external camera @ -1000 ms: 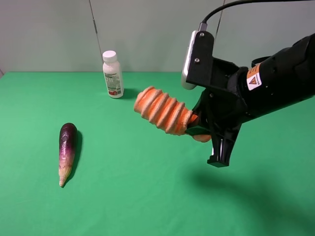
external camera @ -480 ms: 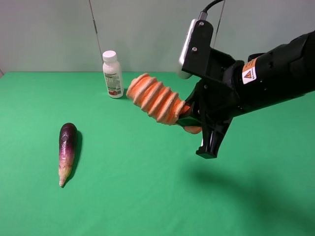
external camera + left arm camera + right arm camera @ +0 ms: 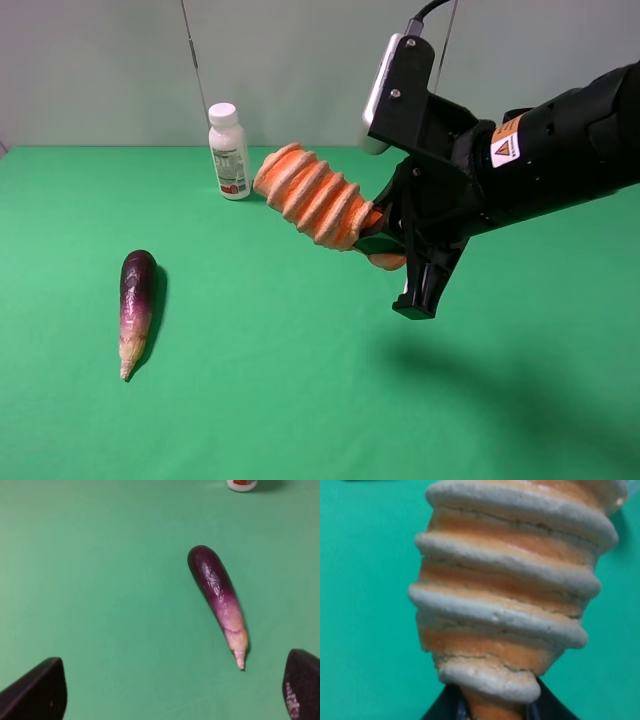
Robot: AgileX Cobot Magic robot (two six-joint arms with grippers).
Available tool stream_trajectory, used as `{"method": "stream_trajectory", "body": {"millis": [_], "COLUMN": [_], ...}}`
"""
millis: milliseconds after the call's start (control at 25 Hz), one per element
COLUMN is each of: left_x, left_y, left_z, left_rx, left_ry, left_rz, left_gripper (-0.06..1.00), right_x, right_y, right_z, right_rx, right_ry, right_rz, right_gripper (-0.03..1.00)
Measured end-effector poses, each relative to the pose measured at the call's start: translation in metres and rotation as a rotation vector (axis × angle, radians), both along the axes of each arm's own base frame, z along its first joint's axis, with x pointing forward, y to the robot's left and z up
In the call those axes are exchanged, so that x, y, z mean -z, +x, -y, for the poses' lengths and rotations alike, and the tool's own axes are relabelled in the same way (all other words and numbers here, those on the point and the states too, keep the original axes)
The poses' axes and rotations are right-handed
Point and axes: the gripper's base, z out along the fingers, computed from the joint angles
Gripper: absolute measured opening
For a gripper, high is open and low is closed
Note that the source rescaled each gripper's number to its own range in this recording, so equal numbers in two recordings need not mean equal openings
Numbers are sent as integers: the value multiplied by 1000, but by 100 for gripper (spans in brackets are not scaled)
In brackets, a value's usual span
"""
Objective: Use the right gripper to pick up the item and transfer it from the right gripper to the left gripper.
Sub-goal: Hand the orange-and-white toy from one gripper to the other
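Observation:
The item (image 3: 315,197), a ridged orange and cream roll, hangs in the air above the middle of the green table (image 3: 300,400). My right gripper (image 3: 385,250) is shut on the roll's right end, and the free end points up and to the left. The roll fills the right wrist view (image 3: 510,595), with the black fingers (image 3: 450,707) clamped at its base. My left gripper (image 3: 170,700) is out of the exterior high view. In the left wrist view its two fingertips (image 3: 35,690) stand wide apart, open and empty, above the table near the eggplant.
A purple eggplant (image 3: 136,300) lies on the left of the table and also shows in the left wrist view (image 3: 218,595). A white bottle (image 3: 229,152) stands at the back, left of the roll; its base shows in the left wrist view (image 3: 242,484).
My right gripper has carried the roll a little to the left and up. The eggplant and the bottle have not moved.

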Motion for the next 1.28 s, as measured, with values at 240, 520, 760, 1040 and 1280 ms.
{"method": "stream_trajectory", "body": {"millis": [240, 520, 760, 1040, 1280], "left_x": [0, -10, -44, -52, -40], "left_y": [0, 32, 83, 137, 168], "left_z": [-1, 8, 29, 58, 78], "left_rx": [-12, 13, 208, 596, 887], "left_ry": [-5, -49, -29, 118, 240], "left_rz": [4, -137, -106, -68, 43], "left_gripper": [80, 80, 80, 80, 80], "right_x": [0, 0, 1, 2, 4], "right_y": [0, 0, 0, -1, -1], "right_z": [0, 0, 1, 2, 3], "right_rx": [0, -4, -10, -17, -31], "right_ry": [-1, -8, -21, -39, -72], "right_rz": [-2, 6, 7, -1, 2], "right_gripper": [3, 2, 2, 2, 2]}}
